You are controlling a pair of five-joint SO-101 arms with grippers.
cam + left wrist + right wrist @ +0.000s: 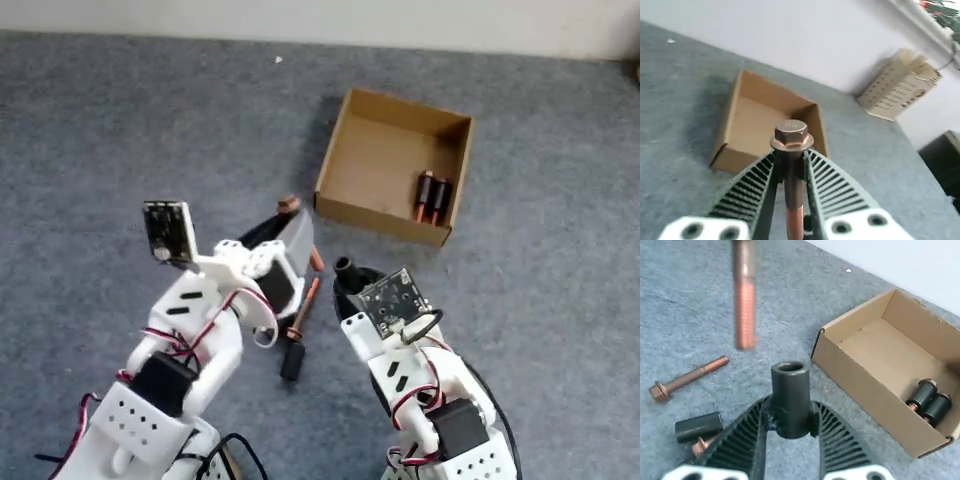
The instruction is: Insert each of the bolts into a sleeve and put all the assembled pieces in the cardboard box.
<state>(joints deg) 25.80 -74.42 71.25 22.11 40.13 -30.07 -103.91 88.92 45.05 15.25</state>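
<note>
Now the left gripper [791,161] is closed on a bolt [791,136], head beyond its fingertips. The right gripper [790,412] clamps a sleeve [790,390] upright; the bolt's threaded end hangs just above and beside this sleeve's open mouth, not touching. Two assembled pieces [928,400] lie in a corner of the cardboard box [860,372].
</note>
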